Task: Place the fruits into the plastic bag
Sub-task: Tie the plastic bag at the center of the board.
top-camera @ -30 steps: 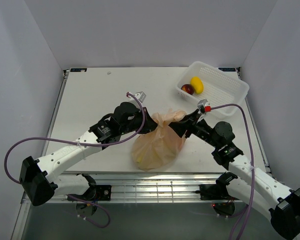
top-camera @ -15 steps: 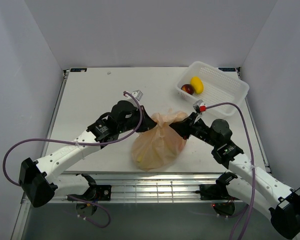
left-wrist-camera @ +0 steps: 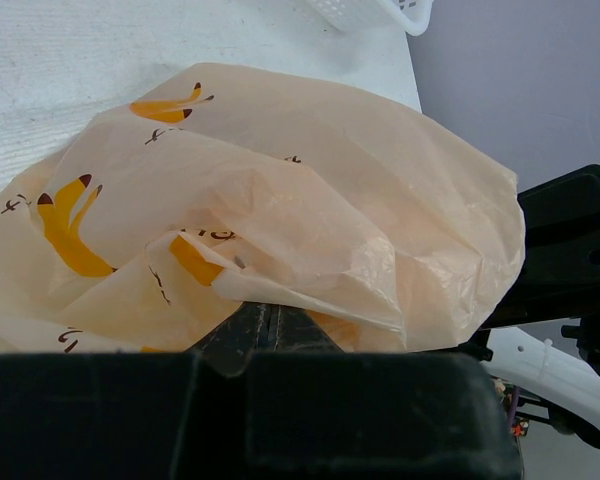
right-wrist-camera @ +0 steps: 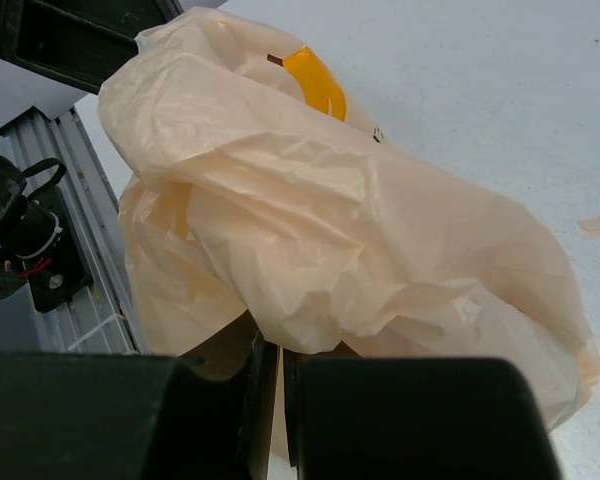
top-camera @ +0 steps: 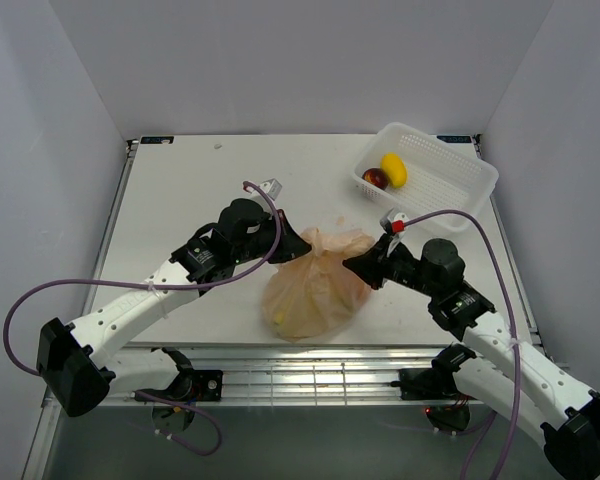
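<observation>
The left arm (top-camera: pixel 150 295) and right arm (top-camera: pixel 485 325) stretch from the near corners inward toward the middle. The left gripper (top-camera: pixel 298 245) and right gripper (top-camera: pixel 353 264) face each other, fingers pressed together, each pinching the bag (top-camera: pixel 315 290).

No words, numbers or brand names can be read anywhere. The plastic bag (left-wrist-camera: pixel 310 190) shows printed yellow bananas with small dark marks beside them, too crumpled to read.

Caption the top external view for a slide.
Left gripper and right gripper pinch the bag; two fruits sit in the basket.
</observation>
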